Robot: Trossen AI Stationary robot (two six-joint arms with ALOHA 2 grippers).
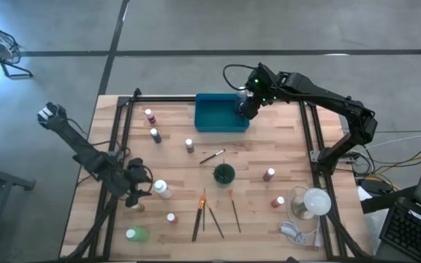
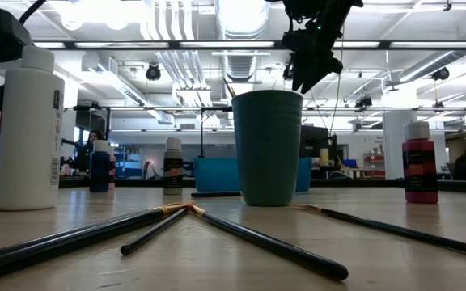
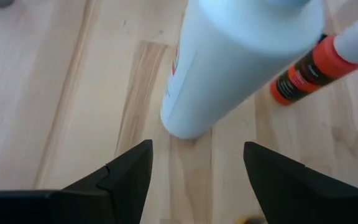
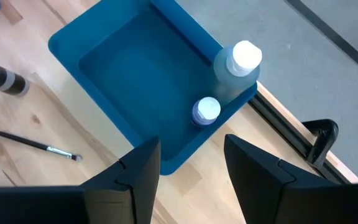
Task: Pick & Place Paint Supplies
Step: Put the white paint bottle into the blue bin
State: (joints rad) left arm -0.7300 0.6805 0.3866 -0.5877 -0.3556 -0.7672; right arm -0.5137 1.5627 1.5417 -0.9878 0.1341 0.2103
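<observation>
The teal tray [image 4: 123, 81] holds a grey bottle [image 4: 238, 68] and a small blue one [image 4: 205, 112] in one corner, the right hand [image 4: 188, 165] hovering above, fingers apart, empty.

bottles [image 1: 162, 189]: white-capped, upright, scattered on table | two in tray corner | paintbrushes [image 1: 207, 212]: flat, near edge

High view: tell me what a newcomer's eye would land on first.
The teal tray at the table's far edge stands out, with the right hand hovering over its right end, open; two capped bottles stand in that corner. At the near left, the left hand sits open beside a white bottle, amid scattered bottles and paintbrushes.
</observation>
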